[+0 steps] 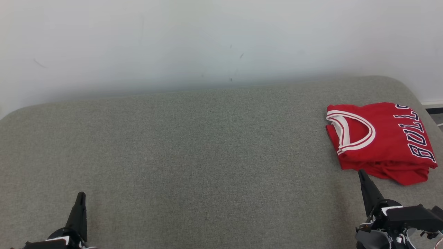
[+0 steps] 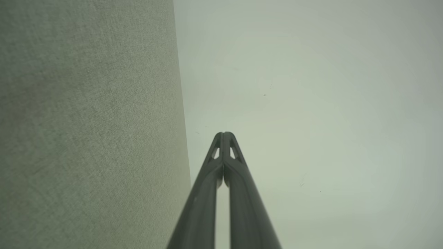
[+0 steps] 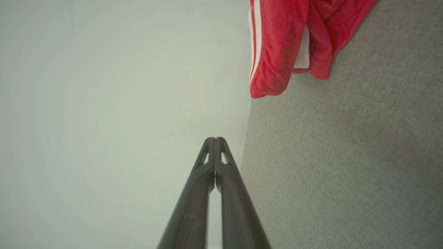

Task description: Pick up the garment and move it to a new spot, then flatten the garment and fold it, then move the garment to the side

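Red jersey (image 1: 380, 138) lies folded on the grey cushion (image 1: 207, 155), just ahead of the right gripper (image 1: 361, 172) and slightly to its outer side, not touching. That one and the left gripper (image 1: 81, 194) are both pinched closed on nothing. Looks like the move-aside step is done, so next is probably just parking the arms.

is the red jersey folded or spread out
Folded: the red jersey lies as a compact rectangle with stacked layers along its near edge.
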